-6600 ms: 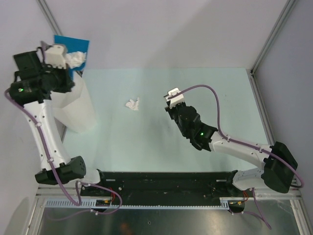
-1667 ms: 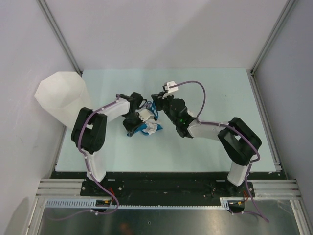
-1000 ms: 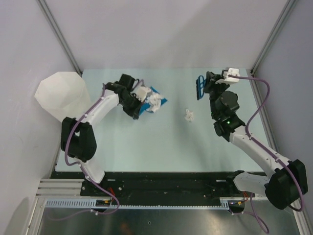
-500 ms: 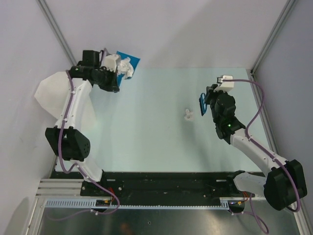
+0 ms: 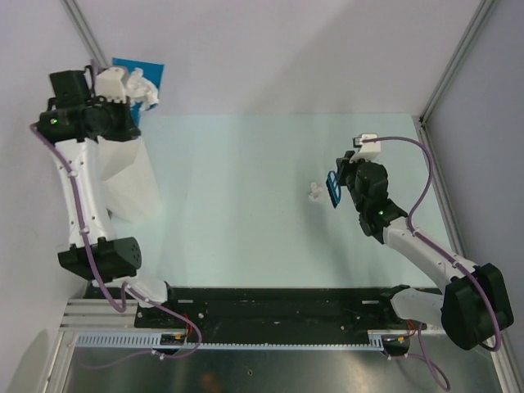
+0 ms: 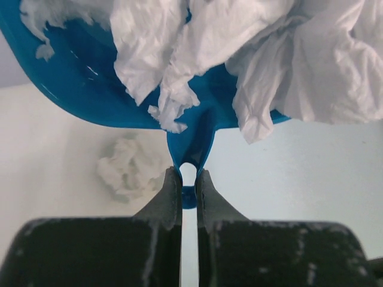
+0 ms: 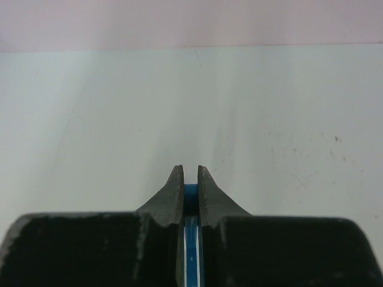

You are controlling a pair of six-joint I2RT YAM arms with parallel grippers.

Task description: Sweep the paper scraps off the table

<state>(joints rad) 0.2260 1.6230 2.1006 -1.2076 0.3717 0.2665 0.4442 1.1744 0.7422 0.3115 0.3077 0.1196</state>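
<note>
My left gripper (image 5: 121, 83) is shut on the handle of a blue dustpan (image 5: 139, 67), raised over the tall white bin (image 5: 123, 176). The dustpan carries crumpled white paper scraps (image 5: 145, 90). In the left wrist view the fingers (image 6: 173, 191) pinch the dustpan handle (image 6: 190, 146), the scraps (image 6: 281, 66) fill the pan, and one wad (image 6: 124, 170) lies below inside the bin. My right gripper (image 5: 341, 185) is shut on a blue brush (image 5: 332, 190), just right of one scrap (image 5: 314, 192) on the mint-green table (image 5: 246, 196). The brush handle (image 7: 190, 203) shows between the right fingers.
Grey walls and metal frame rails (image 5: 446, 65) border the table at the back and sides. The bin stands at the table's left edge under the left arm. A black base strip (image 5: 270, 303) runs along the near edge.
My left arm has carried the loaded dustpan further left, over the bin. My right gripper has moved the brush to the right, beside the lone scrap.
</note>
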